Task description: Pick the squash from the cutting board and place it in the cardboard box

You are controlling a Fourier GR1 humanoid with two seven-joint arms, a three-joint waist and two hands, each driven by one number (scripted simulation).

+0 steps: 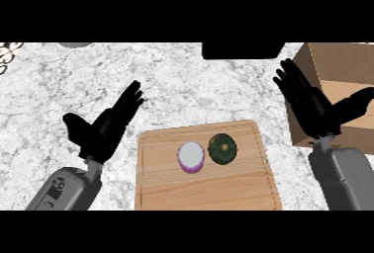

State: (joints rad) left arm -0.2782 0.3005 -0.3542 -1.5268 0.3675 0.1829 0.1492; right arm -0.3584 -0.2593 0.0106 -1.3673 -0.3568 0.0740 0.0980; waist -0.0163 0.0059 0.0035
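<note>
Marble counter (197, 84) under me. Nearest is the cutting board (208, 188); I see the squash (223, 148) on its far half, just right of a halved onion (191, 156). Left hand (102, 127) open w/ fingers up, left of board. Right hand (318, 106) open, right of squash, over cardboard box (343, 64) edge.
</note>
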